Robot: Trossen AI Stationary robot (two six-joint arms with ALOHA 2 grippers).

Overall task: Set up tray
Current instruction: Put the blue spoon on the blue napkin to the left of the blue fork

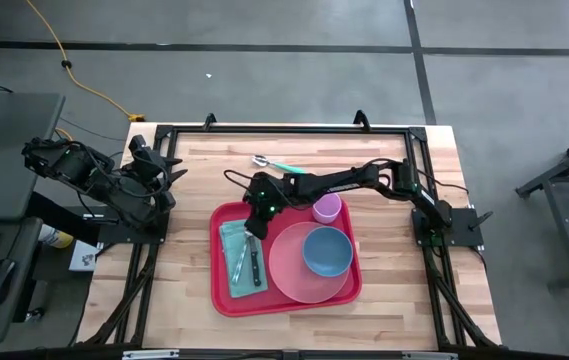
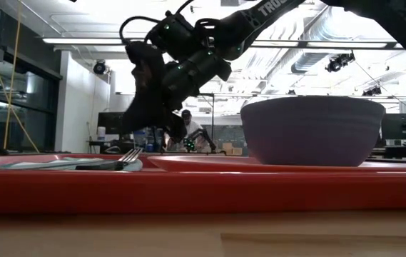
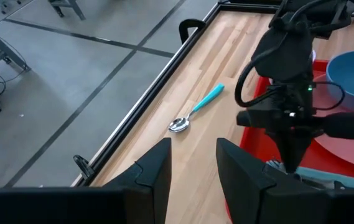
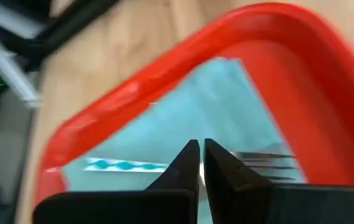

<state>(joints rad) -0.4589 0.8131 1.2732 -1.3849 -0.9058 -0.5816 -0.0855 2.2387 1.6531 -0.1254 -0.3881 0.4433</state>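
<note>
Red plastic, the tray (image 1: 226, 292) lies on the wooden counter (image 1: 404, 300) directly under the right tool (image 1: 253, 228), whose fingers are pinched nearly together, empty, just above the teal napkin (image 1: 232, 240), fork (image 1: 239, 262) and knife (image 1: 256, 268). The left tool (image 3: 192, 171), open, waits off beyond the spoon (image 1: 276, 164).

High view: overhead, facing straight down, far enough to take in the whole table (image 1: 384, 300) and both arms; low view: table-top height, level, very close to the tray (image 2: 203, 189) rim, facing the room behind; left wrist view: from the table's left side, looking obliquely across the wood towards the tray; right wrist view: close above the tray, which all four views share.
</note>
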